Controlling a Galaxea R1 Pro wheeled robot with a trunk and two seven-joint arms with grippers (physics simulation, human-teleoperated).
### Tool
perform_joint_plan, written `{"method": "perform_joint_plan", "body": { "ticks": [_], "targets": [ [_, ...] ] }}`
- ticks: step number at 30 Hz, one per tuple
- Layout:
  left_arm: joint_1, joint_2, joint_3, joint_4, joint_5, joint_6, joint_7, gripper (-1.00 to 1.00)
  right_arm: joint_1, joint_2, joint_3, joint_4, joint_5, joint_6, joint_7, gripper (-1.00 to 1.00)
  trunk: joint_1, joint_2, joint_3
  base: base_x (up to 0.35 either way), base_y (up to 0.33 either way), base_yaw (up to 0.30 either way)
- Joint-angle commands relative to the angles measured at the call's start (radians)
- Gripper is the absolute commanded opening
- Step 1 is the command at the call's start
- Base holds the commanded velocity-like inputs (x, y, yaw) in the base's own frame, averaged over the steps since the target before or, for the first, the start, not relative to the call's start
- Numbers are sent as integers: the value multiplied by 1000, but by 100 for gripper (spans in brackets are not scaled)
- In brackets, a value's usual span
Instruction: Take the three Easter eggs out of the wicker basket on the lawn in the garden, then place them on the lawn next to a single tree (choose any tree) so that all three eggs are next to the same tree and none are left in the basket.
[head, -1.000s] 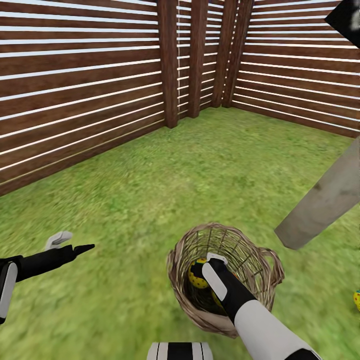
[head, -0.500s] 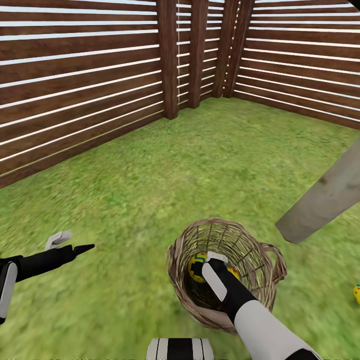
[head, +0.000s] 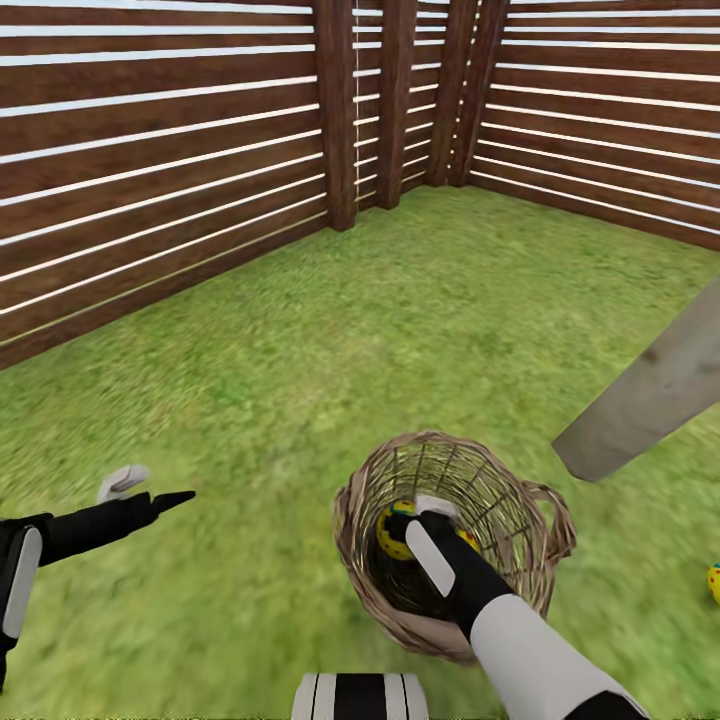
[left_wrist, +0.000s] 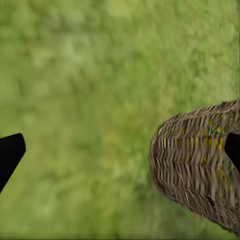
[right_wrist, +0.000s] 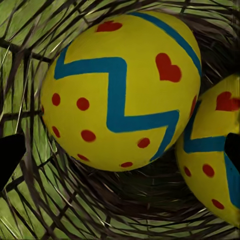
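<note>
Lawn of mottled green grass fills the garden, closed in by a brown slatted fence. A grey-beige tree trunk leans in at the robot's right. Near it stands the wicker basket, holding two yellow Easter eggs with blue zigzags and red hearts and dots. A third egg lies on the grass to the right of the basket, near the trunk.

The right gripper reaches into the basket, its fingers spread wide, nothing held, one egg centred between them. The left gripper hovers open over bare grass.

Likely best: lower straight until the fingertips straddle the egg's widest part, then close gently without snagging the weave.

No writing or labels are visible.
</note>
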Motion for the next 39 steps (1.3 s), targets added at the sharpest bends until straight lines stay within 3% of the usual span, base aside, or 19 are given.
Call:
{"method": "perform_joint_plan", "body": {
  "ticks": [1, 4, 13, 25, 26, 33, 39],
  "targets": [
    [-1, -3, 0, 0, 7, 9, 5, 100, -1, -6, 4, -4, -9, 2, -10, 100, 0, -1, -5, 0, 0, 0],
    [-1, -6, -1, 0, 7, 8, 7, 100, 0, -20, 4, -7, -8, 3, -11, 100, 2, -1, -16, 0, 0, 0],
    [-1, -6, -1, 0, 6, 8, 6, 100, 0, -24, 4, -8, -8, 2, -12, 100, 6, -3, -51, 0, 0, 0],
    [-1, -6, -1, 0, 5, 8, 6, 100, 1, -26, 8, -10, -7, -36, 43, 100, 6, -3, -51, 0, 0, 0],
    [-1, -6, -1, 0, 5, 8, 6, 100, 1, -26, 8, -10, -7, -36, 88, 100, 6, -3, -51, 0, 0, 0],
    [-1, -7, -1, 0, 5, 8, 6, 100, 1, -26, 8, -6, -7, -42, 94, 100, 6, -3, -51, 0, 0, 0],
    [-1, -7, -1, 0, 5, 8, 4, 100, 1, -27, 8, -4, -7, -97, 94, 100, 6, -3, -51, 0, 0, 0]
  ]
}}
